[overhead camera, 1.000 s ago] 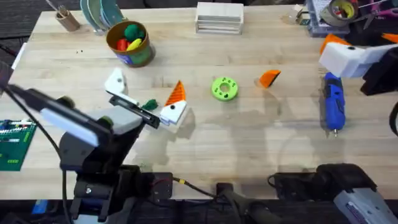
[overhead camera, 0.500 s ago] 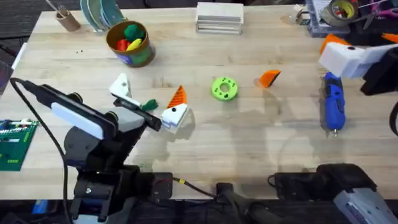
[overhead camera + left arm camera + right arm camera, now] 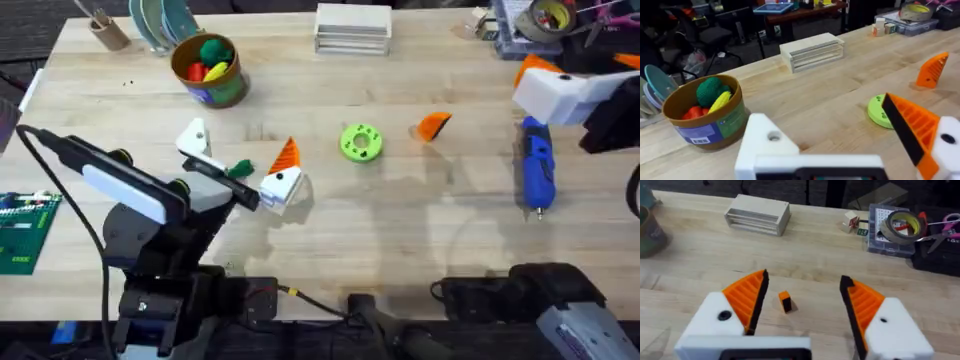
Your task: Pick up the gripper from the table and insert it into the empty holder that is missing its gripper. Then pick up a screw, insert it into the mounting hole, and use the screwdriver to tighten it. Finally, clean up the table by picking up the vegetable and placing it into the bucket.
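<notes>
At about one o'clock from my left tool [image 3: 240, 180], which gapes with one pad missing, the loose gripper [image 3: 433, 126] lies untouched on the table [image 3: 400, 230], while my open right tool [image 3: 802, 305] could nudge the wedge and skid it away.

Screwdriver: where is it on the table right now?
The stubby bright blue powered screwdriver lies on the table's right side in the overhead view, below the right claw and right of the small loose orange plastic wedge.

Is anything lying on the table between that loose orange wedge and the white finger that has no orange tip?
Yes. The lime-green disc lies roughly between the gripper and the empty holder, with the left gripper's orange-tipped finger also between.
</notes>
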